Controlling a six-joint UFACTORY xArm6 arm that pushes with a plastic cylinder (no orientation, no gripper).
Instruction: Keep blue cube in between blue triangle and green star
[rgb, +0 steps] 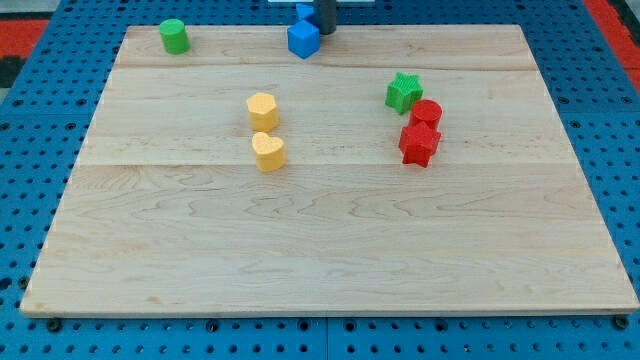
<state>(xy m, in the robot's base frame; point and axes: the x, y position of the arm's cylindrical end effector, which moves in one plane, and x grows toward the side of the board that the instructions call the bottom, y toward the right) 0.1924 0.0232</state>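
Note:
The blue cube (303, 40) sits near the board's top edge, at the middle. My tip (326, 31) is at its upper right, close to it or touching it. A second blue block (304, 11), likely the blue triangle, shows partly at the view's top edge, just above the cube and left of the rod. The green star (404, 92) lies to the cube's lower right, in the board's right half.
A red cylinder (427, 113) and a red star (419, 143) lie against the green star's lower right. A yellow hexagon (262, 109) and a yellow heart (268, 151) sit left of centre. A green cylinder (174, 36) stands at the top left corner.

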